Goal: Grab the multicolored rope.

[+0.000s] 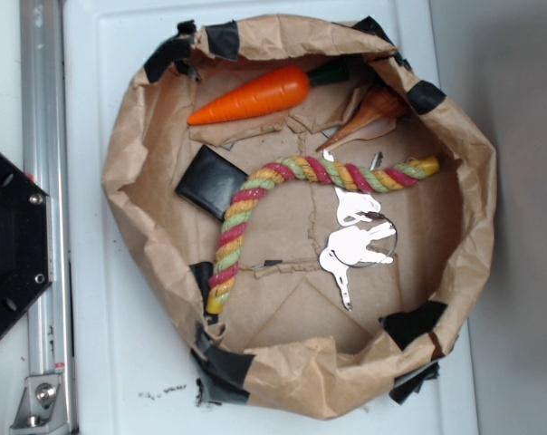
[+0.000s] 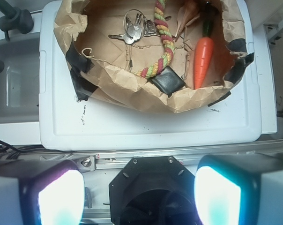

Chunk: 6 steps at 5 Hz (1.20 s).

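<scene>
The multicolored rope, twisted in red-pink, yellow and green, lies bent inside the brown paper bag nest, one end near the nest's lower left wall, the other toward the right. In the wrist view the rope runs down the middle of the nest. My gripper is open and empty, its two glowing pads wide apart, well short of the nest and above the black robot base. The gripper itself does not show in the exterior view.
An orange toy carrot lies at the nest's top. A black square block touches the rope's bend. A bunch of shiny keys lies right of centre. The nest sits on a white bin lid; a metal rail runs at left.
</scene>
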Available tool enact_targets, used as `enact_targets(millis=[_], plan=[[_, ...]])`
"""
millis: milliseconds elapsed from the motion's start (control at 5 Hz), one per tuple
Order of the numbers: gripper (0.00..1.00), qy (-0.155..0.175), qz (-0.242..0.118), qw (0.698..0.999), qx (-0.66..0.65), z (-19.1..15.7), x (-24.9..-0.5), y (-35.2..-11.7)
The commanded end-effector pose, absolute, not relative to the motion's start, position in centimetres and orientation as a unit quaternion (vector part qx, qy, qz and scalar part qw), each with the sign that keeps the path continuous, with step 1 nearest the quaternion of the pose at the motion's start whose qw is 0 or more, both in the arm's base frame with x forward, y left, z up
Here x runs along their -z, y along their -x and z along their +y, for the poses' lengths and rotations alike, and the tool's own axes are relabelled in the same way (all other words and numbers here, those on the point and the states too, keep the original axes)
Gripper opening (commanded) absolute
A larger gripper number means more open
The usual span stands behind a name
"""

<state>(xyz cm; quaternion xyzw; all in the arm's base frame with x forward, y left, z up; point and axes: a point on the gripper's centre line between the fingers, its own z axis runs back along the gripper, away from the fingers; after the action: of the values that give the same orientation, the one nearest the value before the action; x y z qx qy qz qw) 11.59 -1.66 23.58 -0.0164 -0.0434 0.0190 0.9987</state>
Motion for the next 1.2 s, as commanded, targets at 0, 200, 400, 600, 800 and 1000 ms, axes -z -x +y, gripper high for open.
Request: enact_targets(millis=[0, 200, 400, 600, 800, 1000], plan=[[1.00, 0.016, -0.043, 0.999, -0.019, -1.7, -23.6, -11.6], [1.00, -0.002, -0.027, 1.000, -0.003, 1.4, -18.8, -16.6], [1.00, -0.003, 0.004, 1.000, -0.002, 2.6, -14.9, -21.3], [1.00, -0.003, 0.023, 1.000, -0.016, 4.2, -11.6, -25.3], [1.00, -0.005, 0.048, 0.999, -0.011, 3.6, -9.1, -26.3], [1.00, -0.031, 0.090, 0.995, -0.020, 3.1, -5.5, -25.4]])
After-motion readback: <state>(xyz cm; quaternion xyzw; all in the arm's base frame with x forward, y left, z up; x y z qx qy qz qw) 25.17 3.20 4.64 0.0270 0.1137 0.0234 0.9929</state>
